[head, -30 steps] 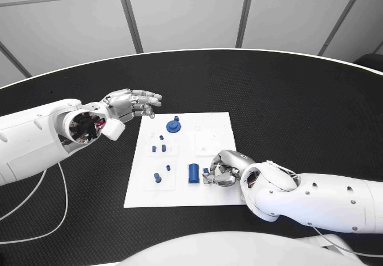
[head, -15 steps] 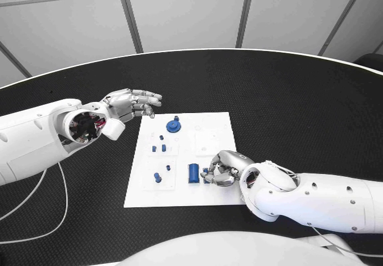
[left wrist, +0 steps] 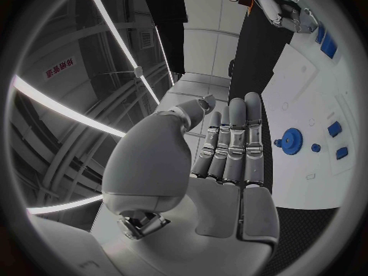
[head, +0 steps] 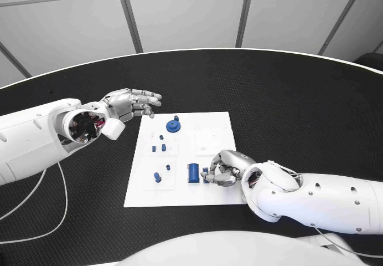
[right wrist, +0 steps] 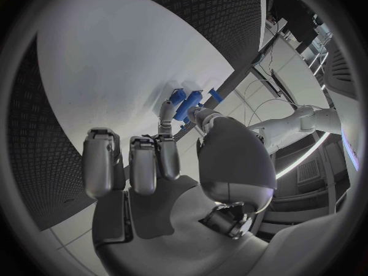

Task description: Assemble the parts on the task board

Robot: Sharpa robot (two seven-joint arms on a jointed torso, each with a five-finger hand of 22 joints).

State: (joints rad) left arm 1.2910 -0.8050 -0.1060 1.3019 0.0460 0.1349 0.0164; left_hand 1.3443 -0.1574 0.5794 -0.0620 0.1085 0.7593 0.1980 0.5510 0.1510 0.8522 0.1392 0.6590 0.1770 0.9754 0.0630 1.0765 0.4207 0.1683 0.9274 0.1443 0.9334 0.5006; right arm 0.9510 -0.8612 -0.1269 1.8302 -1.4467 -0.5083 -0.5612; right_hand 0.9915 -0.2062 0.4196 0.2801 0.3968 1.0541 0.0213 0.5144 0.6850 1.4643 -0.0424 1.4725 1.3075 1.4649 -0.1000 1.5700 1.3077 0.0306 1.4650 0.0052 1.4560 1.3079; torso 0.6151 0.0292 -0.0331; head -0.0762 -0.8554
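The white task board (head: 182,191) lies mid-table. My right hand (head: 224,168) rests low over its near right part, fingers curled. Thumb and a finger (right wrist: 165,111) pinch a small blue part (head: 206,177) that sits just right of an upright blue block (head: 193,172). That small blue part (right wrist: 192,99) shows between the fingertips in the right wrist view. My left hand (head: 133,102) hovers off the board's far left corner, fingers (left wrist: 233,142) straight and side by side, holding nothing. A blue gear (head: 173,126) stands at the board's far end, also seen as the gear (left wrist: 291,140) from the left wrist.
Several small blue pieces stand in the board's left column, among them a pair (head: 158,148) and a peg (head: 157,177). Black table (head: 303,100) surrounds the board. A thin white cable (head: 56,194) loops on the table at the left.
My right hand has crept a little toward the blue block and its fingers have stayed curled round the small blue part. The left hand has stayed still.
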